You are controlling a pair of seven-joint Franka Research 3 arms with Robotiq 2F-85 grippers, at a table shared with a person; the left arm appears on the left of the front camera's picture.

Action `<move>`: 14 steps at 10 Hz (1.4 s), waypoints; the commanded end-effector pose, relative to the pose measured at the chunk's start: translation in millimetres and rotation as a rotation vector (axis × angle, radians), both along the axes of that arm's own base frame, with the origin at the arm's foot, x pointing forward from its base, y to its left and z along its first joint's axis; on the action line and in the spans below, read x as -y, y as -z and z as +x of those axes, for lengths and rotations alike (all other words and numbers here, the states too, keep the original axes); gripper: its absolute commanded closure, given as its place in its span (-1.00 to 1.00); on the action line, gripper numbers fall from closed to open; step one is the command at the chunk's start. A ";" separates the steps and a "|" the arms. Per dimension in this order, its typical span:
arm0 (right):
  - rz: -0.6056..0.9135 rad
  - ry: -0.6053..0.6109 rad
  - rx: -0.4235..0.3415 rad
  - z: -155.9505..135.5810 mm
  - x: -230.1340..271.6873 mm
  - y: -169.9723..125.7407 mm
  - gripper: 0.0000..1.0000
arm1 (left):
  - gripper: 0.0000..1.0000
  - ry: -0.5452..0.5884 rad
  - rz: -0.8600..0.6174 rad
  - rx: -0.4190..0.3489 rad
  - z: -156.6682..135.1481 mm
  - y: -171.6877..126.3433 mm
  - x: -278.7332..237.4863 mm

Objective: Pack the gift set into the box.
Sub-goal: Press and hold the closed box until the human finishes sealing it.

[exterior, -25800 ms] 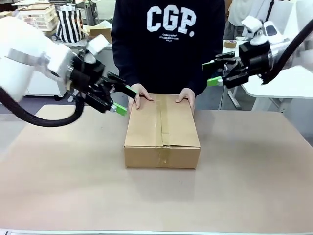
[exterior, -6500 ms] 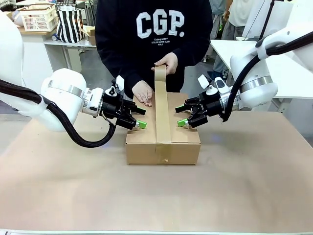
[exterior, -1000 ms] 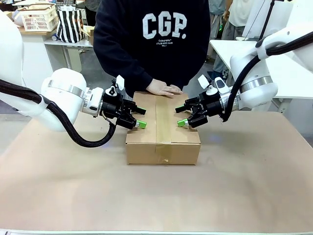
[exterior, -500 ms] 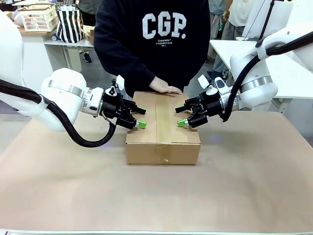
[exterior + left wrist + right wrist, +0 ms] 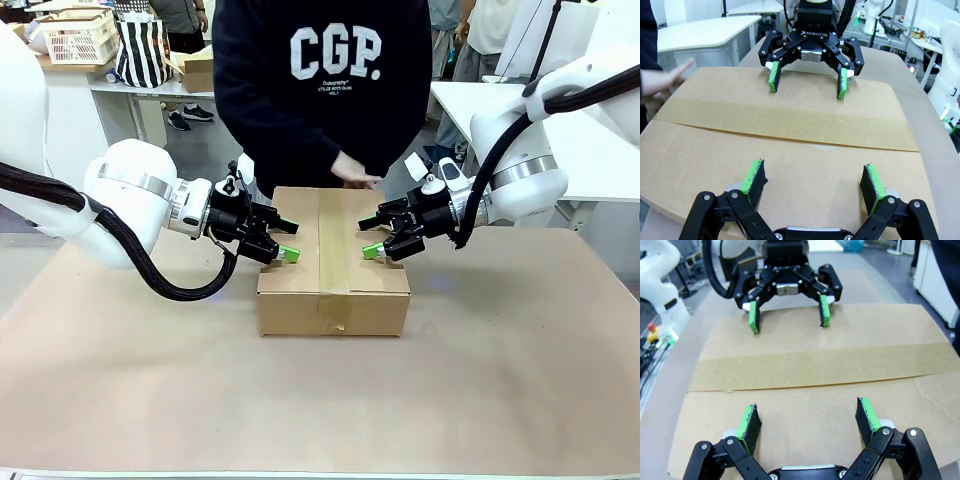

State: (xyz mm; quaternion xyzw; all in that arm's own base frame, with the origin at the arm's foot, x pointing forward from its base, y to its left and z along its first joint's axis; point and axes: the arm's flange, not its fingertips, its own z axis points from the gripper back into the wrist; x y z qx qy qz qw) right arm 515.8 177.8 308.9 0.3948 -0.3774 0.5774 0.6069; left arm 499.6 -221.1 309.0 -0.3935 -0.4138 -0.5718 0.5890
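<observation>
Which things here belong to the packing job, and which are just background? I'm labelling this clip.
Job: the box, its tape strip, left gripper, right gripper, the person's hand.

Background: striped bag, white crate, small carton.

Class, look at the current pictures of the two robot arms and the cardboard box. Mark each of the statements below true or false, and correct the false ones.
1. The box has its top flaps closed, with a strip of tape along the seam. True.
2. The left hand is clamped on a roll of tape. False: it is open and holds nothing, its pads over the box top.
3. The right hand is open, facing the left hand across the taped seam. True.
4. The person's hand lies flat at the near edge of the box. False: it is at the far edge, by the person.
</observation>
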 end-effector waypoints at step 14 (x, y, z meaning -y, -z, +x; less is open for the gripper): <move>-0.009 0.003 0.000 -1.0 -0.2 2.6 -1.00 | -1.00 0.005 0.004 0.008 -2.5 4.7 -1.2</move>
